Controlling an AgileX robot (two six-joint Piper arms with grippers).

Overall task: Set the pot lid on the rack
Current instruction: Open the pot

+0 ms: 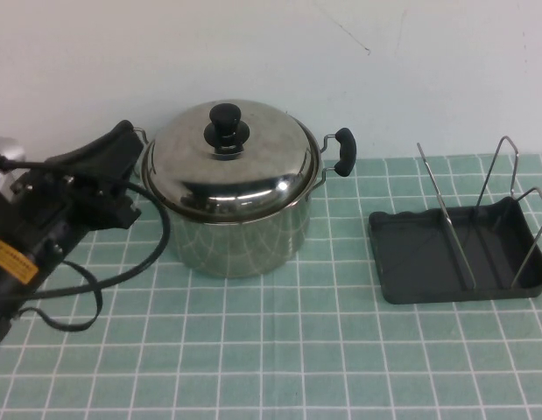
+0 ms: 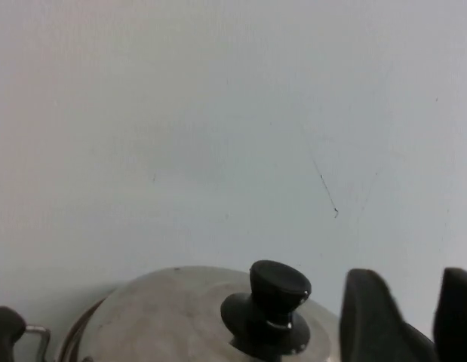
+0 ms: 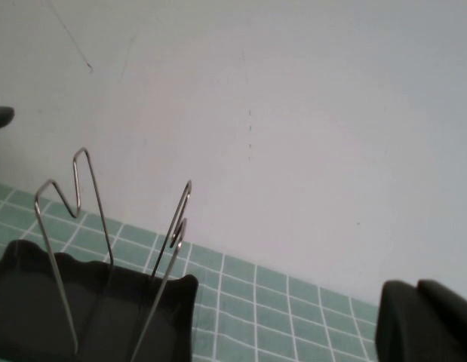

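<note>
Left fingers [image 2: 403, 320] parted beside pot lid [image 1: 227, 157] | right fingers [image 3: 425, 324] together beside rack [image 1: 454, 254]

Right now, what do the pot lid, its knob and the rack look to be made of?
The pot lid looks like polished stainless steel: mirror reflections on its dome. Its knob seems black plastic with a dull sheen. The rack appears matte dark plastic, its wire dividers thin bare metal. The left gripper sits open beside the knob; the right gripper, near the rack, looks shut.

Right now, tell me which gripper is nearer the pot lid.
Left. The left gripper sits open just beside the pot lid, on the robot's left. The right gripper is over by the rack, shut, far from it.
</note>
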